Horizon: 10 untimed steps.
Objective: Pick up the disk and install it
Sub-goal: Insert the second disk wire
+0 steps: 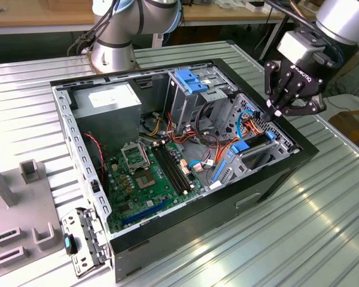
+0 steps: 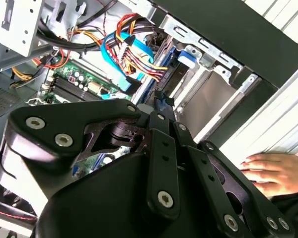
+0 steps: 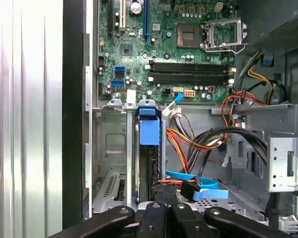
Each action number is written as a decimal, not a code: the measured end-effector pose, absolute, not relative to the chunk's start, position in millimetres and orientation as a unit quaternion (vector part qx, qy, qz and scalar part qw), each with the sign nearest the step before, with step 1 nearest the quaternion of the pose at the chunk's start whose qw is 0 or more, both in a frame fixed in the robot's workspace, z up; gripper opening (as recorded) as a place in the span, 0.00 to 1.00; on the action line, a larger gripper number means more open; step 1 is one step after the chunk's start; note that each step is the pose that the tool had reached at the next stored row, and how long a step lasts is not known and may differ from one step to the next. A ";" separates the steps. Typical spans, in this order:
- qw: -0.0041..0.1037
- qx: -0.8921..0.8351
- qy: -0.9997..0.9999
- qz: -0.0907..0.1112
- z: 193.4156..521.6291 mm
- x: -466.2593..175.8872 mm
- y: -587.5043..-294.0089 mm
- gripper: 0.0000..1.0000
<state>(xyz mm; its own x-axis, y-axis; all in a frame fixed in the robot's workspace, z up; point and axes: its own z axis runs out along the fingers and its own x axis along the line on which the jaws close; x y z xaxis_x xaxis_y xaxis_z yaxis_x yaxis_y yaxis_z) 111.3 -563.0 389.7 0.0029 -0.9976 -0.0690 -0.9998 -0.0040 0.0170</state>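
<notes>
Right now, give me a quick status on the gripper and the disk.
Gripper above the drive bay at the case's front corner. Disk stands on edge in that bay, blue rail up. A person's hand rests on the table beside the case.

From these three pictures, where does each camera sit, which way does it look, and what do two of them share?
Exterior view: off the arm, above the table, looking down into the open computer case; the arm and pincer show.
First wrist view: on the arm, looking down into the drive bay at the disk and motherboard; pincer links show.
Second wrist view: on the arm, looking past the pincer; a person's hand rests outside the case.
Both wrist views share the blue-railed disk.
</notes>
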 end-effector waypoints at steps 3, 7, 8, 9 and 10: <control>0.015 -0.708 0.706 0.034 390.8 111.3 -557.0 0.11; 0.014 -0.708 0.706 0.035 392.8 111.5 -538.2 0.11; 0.014 -0.708 0.706 0.035 392.8 111.6 -537.5 0.11; 0.014 -0.708 0.706 0.035 392.8 111.6 -537.5 0.11; 0.014 -0.708 0.706 0.035 392.8 111.6 -537.5 0.11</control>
<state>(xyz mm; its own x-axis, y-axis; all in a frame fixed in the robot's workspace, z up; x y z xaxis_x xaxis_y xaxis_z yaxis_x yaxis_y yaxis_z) 111.6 -537.5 392.8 0.0020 -0.9976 -0.0690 -0.9996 -0.0040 0.0285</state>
